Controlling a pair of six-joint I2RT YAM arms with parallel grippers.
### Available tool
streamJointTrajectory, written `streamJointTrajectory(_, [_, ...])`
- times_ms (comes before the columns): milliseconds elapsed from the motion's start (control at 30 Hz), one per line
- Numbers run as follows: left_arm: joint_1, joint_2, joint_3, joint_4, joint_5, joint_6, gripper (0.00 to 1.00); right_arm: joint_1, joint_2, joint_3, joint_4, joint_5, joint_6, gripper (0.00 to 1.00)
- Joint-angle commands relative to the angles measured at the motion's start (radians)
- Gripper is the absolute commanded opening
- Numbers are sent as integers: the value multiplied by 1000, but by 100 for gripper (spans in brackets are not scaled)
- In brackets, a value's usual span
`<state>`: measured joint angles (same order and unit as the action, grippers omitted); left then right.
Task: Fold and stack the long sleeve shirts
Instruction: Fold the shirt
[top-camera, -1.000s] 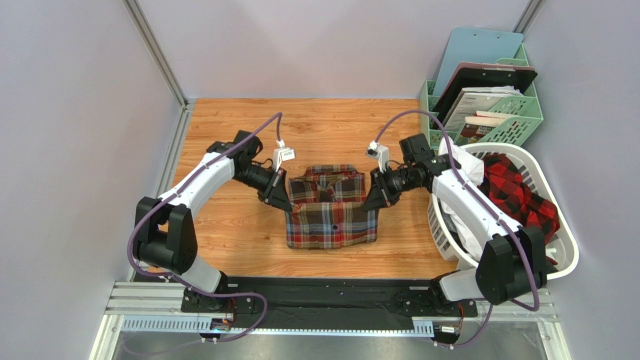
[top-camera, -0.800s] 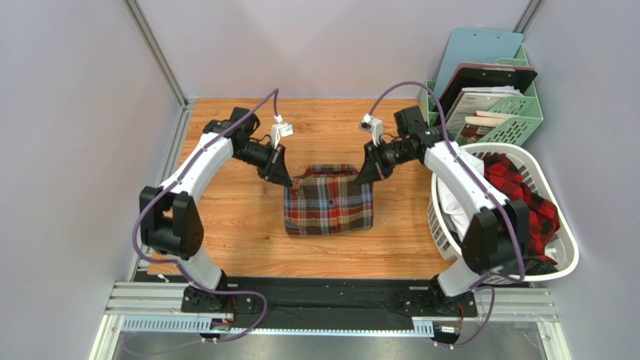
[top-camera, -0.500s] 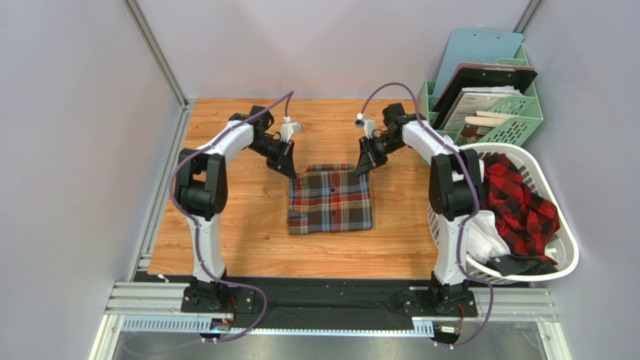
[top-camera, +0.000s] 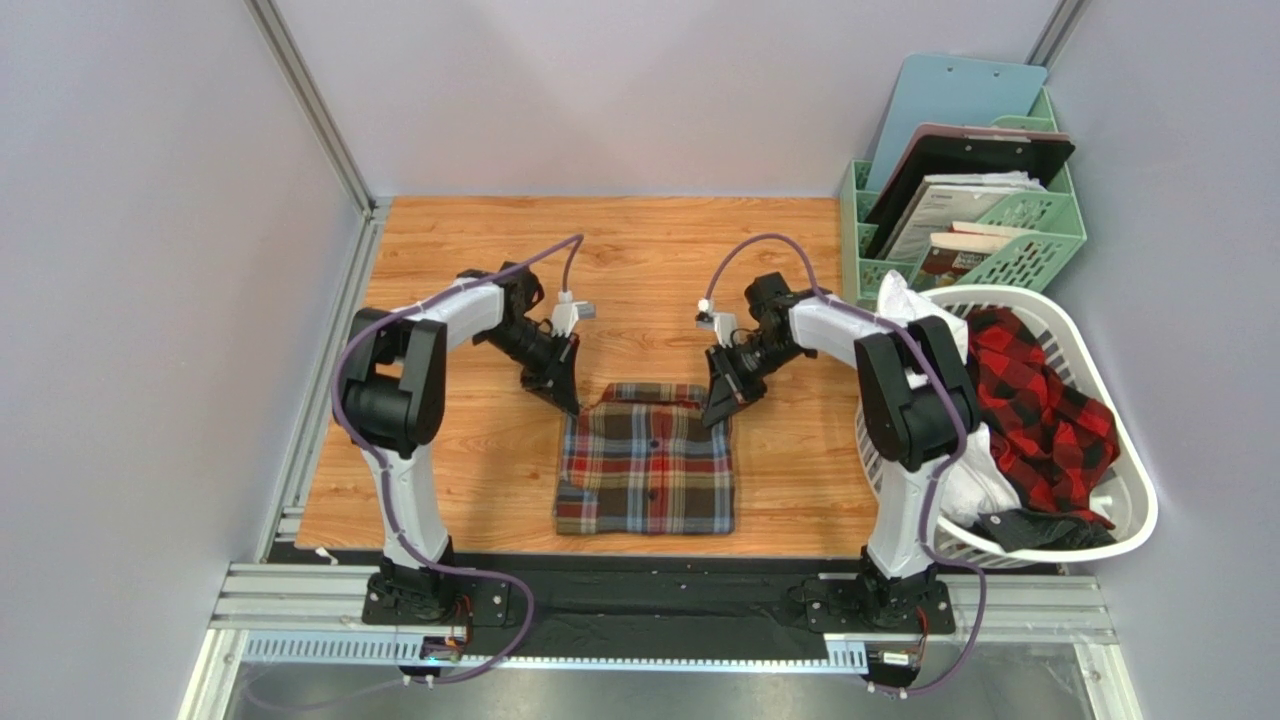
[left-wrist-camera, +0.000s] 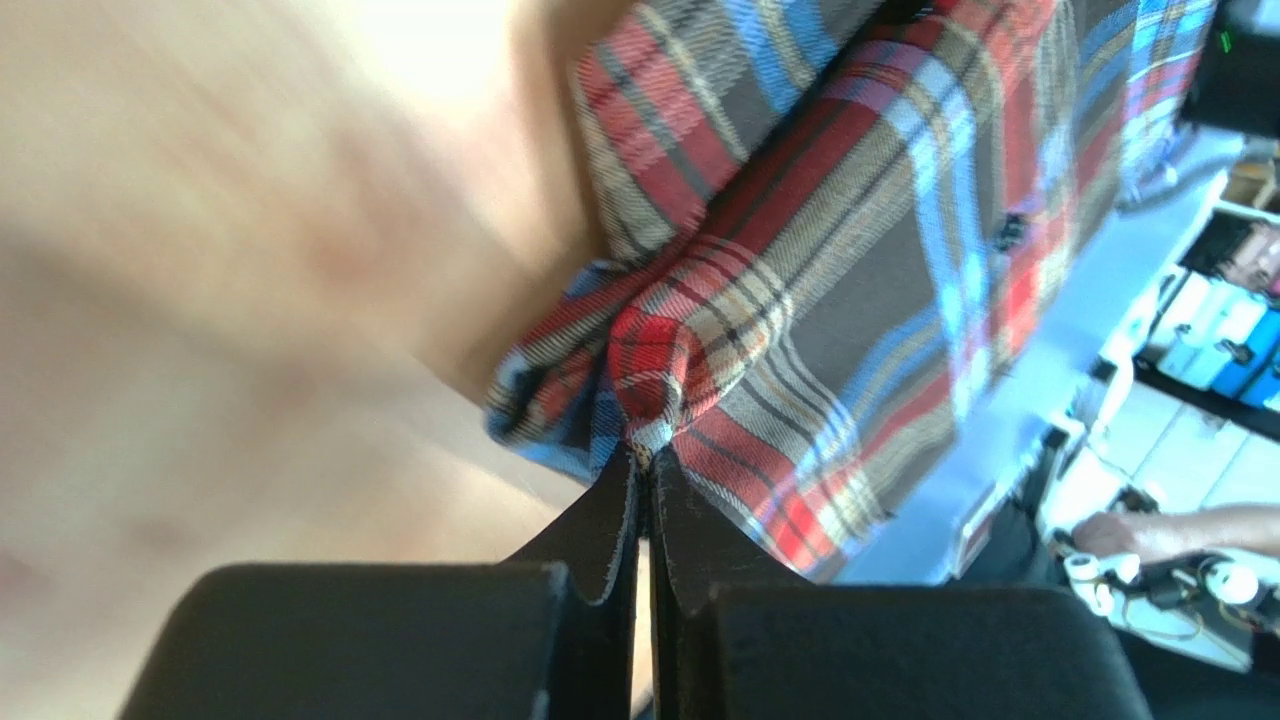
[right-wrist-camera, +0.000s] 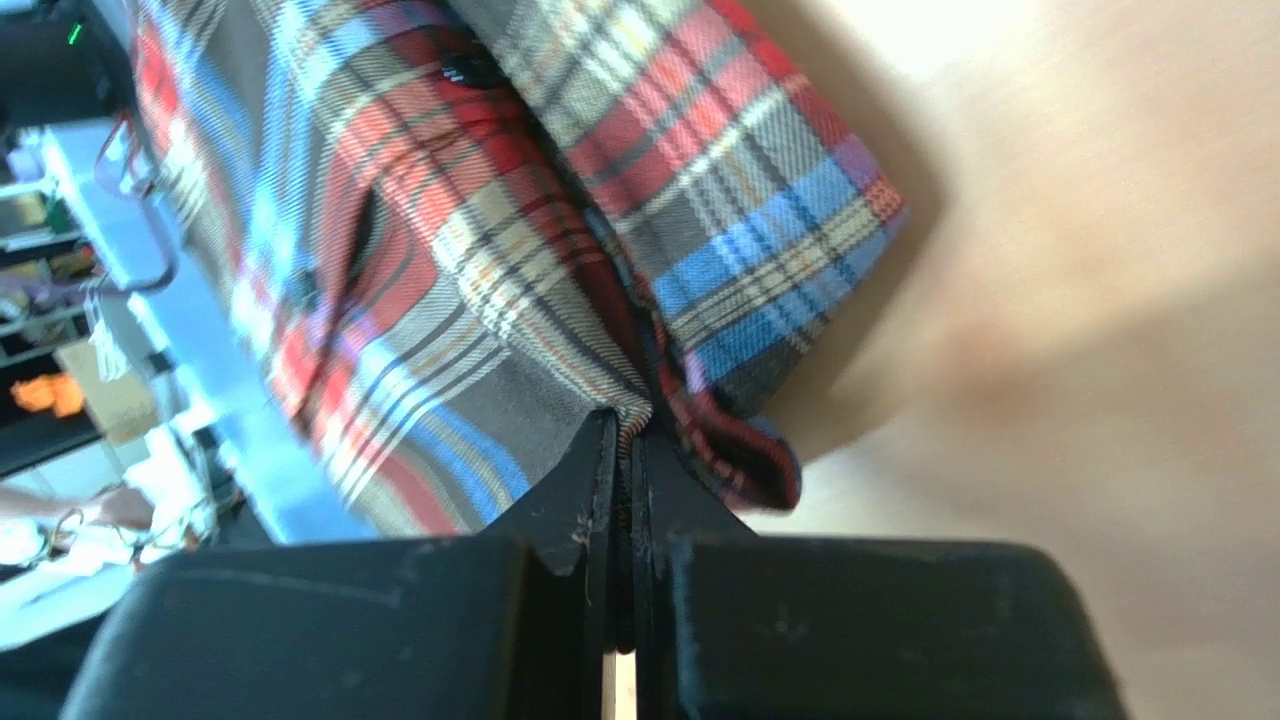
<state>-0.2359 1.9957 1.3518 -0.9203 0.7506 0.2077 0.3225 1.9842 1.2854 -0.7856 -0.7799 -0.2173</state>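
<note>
My left hand (top-camera: 570, 396) and right hand (top-camera: 714, 416) each clamp a far corner of the folded brown-olive tartan flannel shirt (top-camera: 646, 477) | shirt flat on wooden tabletop (top-camera: 451, 450) | step: setting fold down | next: I'd release both corners

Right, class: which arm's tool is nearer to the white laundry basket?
Right. The right tool pinches the plaid shirt corner on the laundry basket side; the left tool pinches the opposite corner, with the shirt between.

The folded shirt (top-camera: 646, 473) lies on the table (top-camera: 451, 450), the basket (top-camera: 1037, 306) (another shirt (top-camera: 1052, 405) inside) to its right.
</note>
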Motion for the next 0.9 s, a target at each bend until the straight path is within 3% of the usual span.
streamJointTrajectory(0, [4,-184,-55,-44,47,55,0,4,-195,-52,11,-36,59,0])
streamJointTrajectory(133, [6,-253,-2,-91,49,78,0,4,-300,-20,-14,-50,87,0])
streamJointTrajectory(233, [9,-200,64,-85,36,59,0,4,-257,41,-21,-18,67,0])
streamJointTrajectory(567, [61,147,256,-23,-34,-51,3,-51,183,262,19,56,32,0])
streamJointTrajectory(733, [61,115,216,-35,-53,-41,4,-46,153,203,26,54,36,0])
streamJointTrajectory(867, [61,31,69,-57,-51,2,3,-13,53,51,40,53,19,2])
